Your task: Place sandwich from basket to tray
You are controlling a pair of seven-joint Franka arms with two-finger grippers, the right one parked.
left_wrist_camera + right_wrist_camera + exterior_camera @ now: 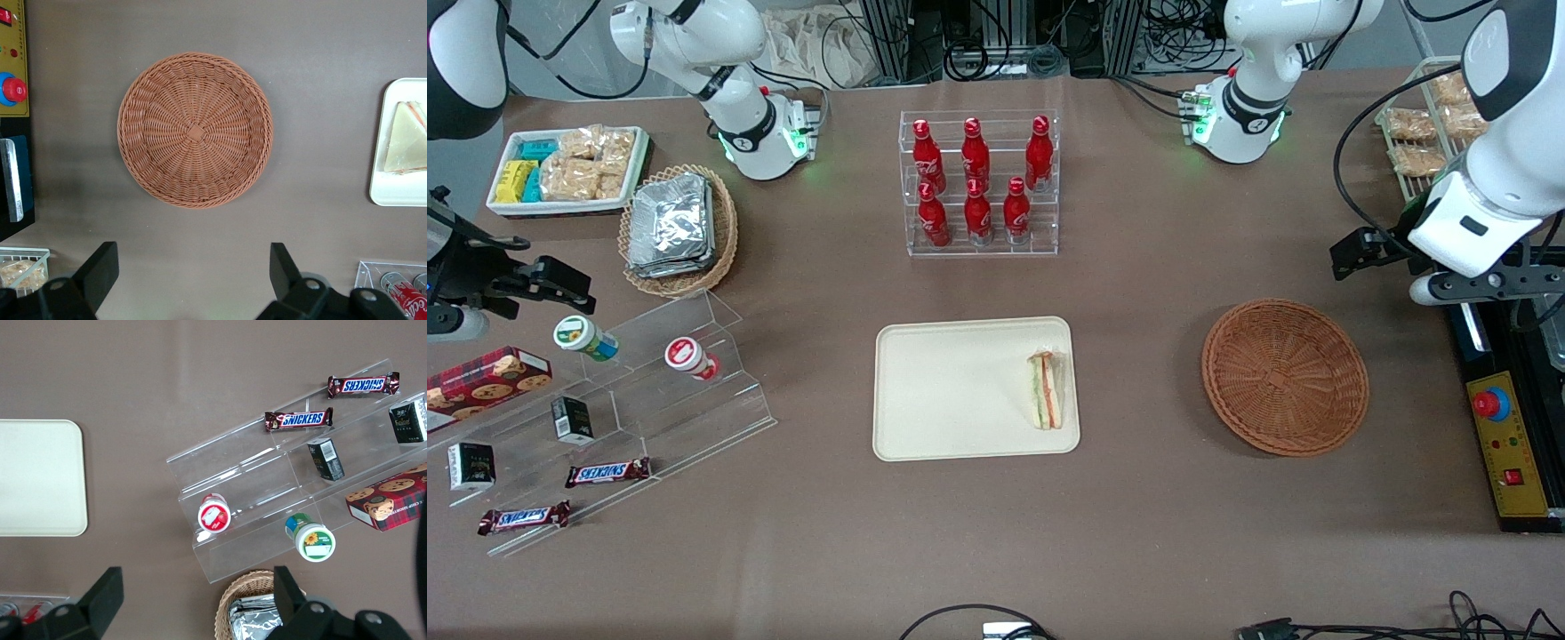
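The sandwich (1047, 389) (405, 139), a clear-wrapped triangular wedge, lies on the cream tray (951, 391) (383, 193), near the tray's end that faces the basket. The reddish-brown wicker basket (1285, 376) (195, 130) sits empty on the table, beside the tray toward the working arm's end. My left gripper (1480, 286) (193, 267) hovers high above the table, a little farther from the front camera than the basket. Its fingers are spread wide apart and only bare tabletop shows between them.
A clear rack of red bottles (980, 182) stands farther back than the tray. A yellow box with a red stop button (1507, 444) and a wire rack of snack packs (1423, 133) sit at the working arm's end. A foil-packet basket (676, 227) and acrylic steps (605, 400) lie toward the parked arm's end.
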